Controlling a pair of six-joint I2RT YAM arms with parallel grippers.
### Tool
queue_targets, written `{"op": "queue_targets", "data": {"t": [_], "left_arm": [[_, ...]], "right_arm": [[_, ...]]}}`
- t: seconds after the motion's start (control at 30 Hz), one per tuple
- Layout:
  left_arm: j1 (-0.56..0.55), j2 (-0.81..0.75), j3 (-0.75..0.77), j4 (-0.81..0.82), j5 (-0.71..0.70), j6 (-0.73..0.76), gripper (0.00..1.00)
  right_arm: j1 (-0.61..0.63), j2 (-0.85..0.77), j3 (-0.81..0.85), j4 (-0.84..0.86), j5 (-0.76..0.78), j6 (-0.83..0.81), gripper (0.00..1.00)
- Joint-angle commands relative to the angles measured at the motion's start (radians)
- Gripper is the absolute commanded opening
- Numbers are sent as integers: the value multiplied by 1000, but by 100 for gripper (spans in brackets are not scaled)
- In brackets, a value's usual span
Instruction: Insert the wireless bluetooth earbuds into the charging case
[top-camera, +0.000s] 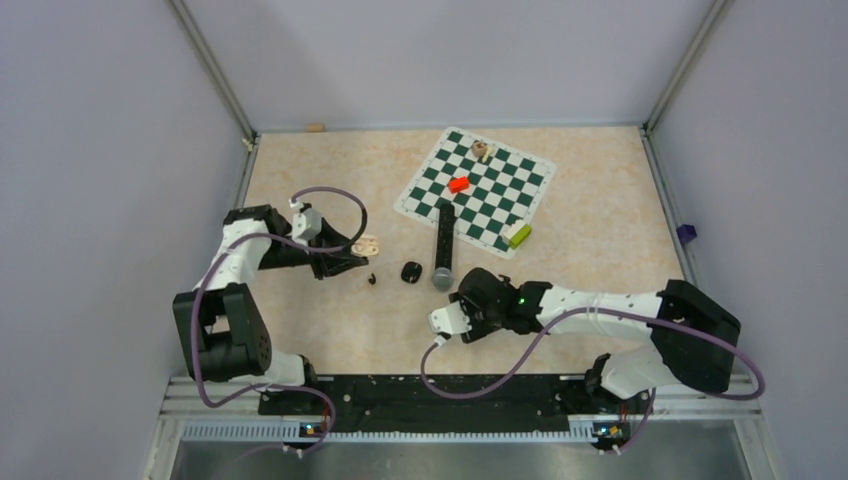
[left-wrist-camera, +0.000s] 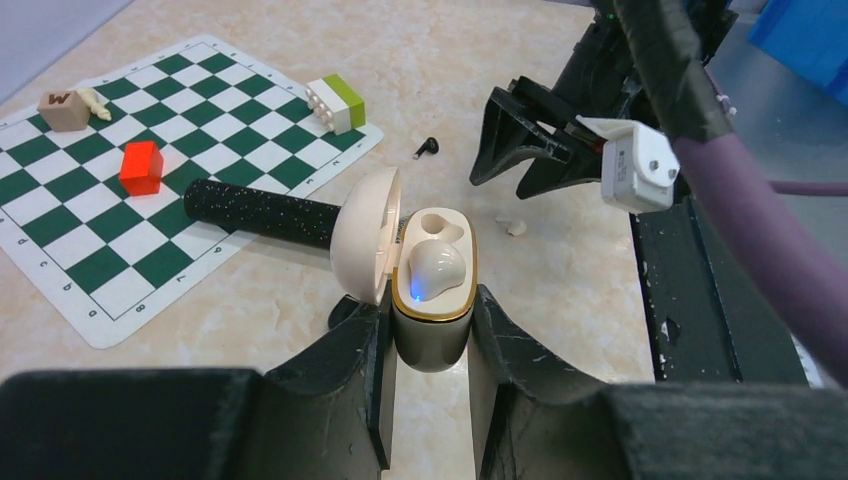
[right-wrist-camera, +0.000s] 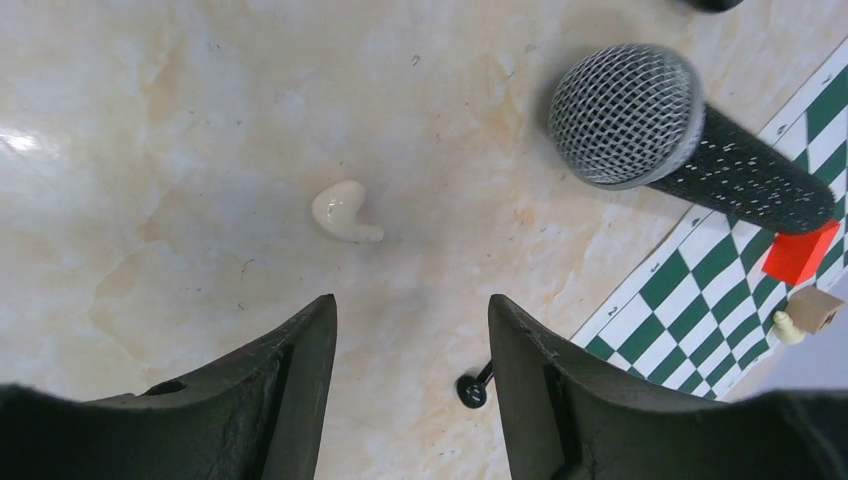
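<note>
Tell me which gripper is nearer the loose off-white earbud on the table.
Right. The right gripper is open, the loose off-white earbud just ahead of it; the left gripper sits farther off, shut on the charging case.

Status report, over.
Left gripper shut on open off-white charging case, one bud seated. Right gripper open over loose off-white earbud. Black microphone close beside, not blocking.

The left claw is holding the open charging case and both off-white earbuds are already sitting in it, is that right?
Not quite. The left claw holds the open charging case, but only one off-white earbud sits in it; the other slot is empty, as the left wrist view shows. The second off-white earbud lies loose on the table, seen in the right wrist view.
</note>
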Motion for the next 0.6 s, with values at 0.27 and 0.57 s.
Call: {"op": "queue_targets", "data": {"t": [0.27,0.57], "left_arm": [[-53,-20,89,-167,-107,83,0],[-208,-225,10,527,-437,-692,0]], "right_arm": [[34,-17,107,-81,-241,98,54],[35,-61,116,-95,-142,68,54]]}}
